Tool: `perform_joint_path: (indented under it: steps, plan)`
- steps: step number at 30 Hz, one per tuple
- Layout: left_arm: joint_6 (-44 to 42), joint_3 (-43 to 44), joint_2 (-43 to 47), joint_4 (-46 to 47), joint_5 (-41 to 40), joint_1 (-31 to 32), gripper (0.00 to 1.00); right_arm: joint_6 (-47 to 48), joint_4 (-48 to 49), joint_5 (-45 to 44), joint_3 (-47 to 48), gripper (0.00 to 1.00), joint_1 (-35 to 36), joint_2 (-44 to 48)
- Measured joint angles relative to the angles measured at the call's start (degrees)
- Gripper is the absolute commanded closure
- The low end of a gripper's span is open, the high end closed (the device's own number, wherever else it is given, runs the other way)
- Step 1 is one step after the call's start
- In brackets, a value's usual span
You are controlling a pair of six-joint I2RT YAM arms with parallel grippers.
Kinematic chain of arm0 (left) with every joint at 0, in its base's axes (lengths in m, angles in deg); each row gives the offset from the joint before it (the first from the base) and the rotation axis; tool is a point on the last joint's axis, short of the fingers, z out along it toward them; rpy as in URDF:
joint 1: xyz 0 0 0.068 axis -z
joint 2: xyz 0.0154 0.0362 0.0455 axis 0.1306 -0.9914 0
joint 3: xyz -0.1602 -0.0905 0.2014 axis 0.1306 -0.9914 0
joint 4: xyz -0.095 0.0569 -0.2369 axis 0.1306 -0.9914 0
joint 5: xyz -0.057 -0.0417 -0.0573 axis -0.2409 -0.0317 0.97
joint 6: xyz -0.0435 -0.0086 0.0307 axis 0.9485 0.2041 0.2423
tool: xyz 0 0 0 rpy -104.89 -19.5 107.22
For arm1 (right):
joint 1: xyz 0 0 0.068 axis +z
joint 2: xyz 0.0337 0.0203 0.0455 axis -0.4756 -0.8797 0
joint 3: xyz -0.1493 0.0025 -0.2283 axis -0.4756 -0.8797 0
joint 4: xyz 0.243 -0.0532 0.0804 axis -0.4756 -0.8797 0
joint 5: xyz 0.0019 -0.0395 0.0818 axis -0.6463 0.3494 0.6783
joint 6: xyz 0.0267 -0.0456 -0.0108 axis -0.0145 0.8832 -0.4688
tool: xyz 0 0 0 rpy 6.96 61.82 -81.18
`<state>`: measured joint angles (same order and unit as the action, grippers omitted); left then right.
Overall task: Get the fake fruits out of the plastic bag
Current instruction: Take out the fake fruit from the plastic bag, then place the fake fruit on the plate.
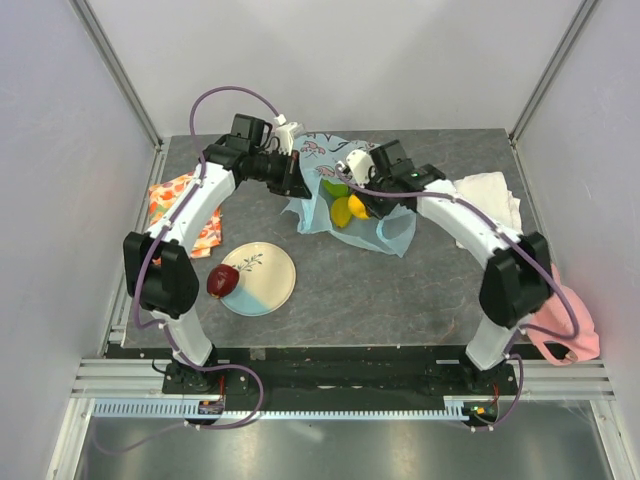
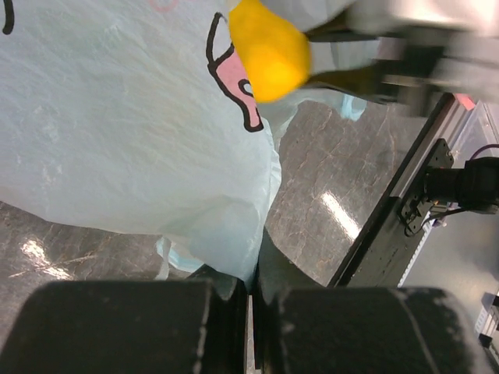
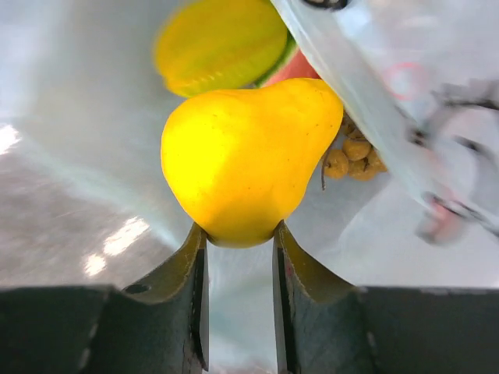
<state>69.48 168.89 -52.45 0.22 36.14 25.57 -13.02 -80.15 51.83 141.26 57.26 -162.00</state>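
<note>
Pinching crinkly plastic bag [image 2: 117, 140] (left gripper [image 2: 251, 287]), right gripper [image 3: 239, 234] clasping glossy pear-shaped yellow fruit [image 3: 242, 148].

A dark grey marbled bench [image 1: 400, 290] stands inside plain white walls [image 1: 350, 60] on the left, far and right, with aluminium posts [image 1: 115, 70] at the far corners; soft glare marks its surface.

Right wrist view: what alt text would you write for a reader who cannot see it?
The robot's right hand pinches a glossy yellow pear-shaped fruit between two dark fingers. Behind it, inside a pale translucent plastic bag, lie a yellow-green ribbed fruit, a red slice and a tan grape bunch.
</note>
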Motion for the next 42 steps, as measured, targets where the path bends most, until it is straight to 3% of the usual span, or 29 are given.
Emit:
perform_joint_path:
  steps: [2,3,5,8,14,21,24,33,42]
  plan:
    - [0.02,0.92,-0.35,0.02,0.02,0.00,0.71,-0.17,-1.36,3.78,0.07,0.82,-0.02,4.76]
    - [0.11,1.42,-0.63,0.09,0.02,0.00,0.48,-0.17,-1.90,5.38,0.20,0.82,0.00,6.78]
    - [0.24,2.45,-1.14,0.09,-0.09,0.00,0.26,-0.13,-3.21,9.90,0.52,0.82,0.13,11.06]
    - [0.79,4.00,-1.36,-0.46,-1.99,-0.02,0.14,0.59,-4.63,15.41,1.29,0.82,2.19,15.65]
    - [0.35,4.20,4.13,-1.70,-10.38,-1.55,0.13,2.82,-5.84,21.31,3.39,0.82,11.93,15.67]
    - [-1.68,-3.39,29.90,-2.60,-16.63,-8.59,0.13,6.62,-3.21,23.80,8.81,0.81,19.69,5.51]
    - [-2.03,-4.20,36.48,-2.64,-17.44,-12.28,0.13,9.55,-1.51,23.93,12.57,0.82,22.29,-1.77]
    - [-2.34,-7.04,38.14,-3.91,-17.25,-15.67,0.13,16.57,-0.46,22.27,23.61,0.82,28.33,-19.80]
    - [-2.29,-8.22,37.05,-5.64,-14.49,-17.64,0.14,20.13,0.15,18.05,27.32,0.81,28.20,-27.04]
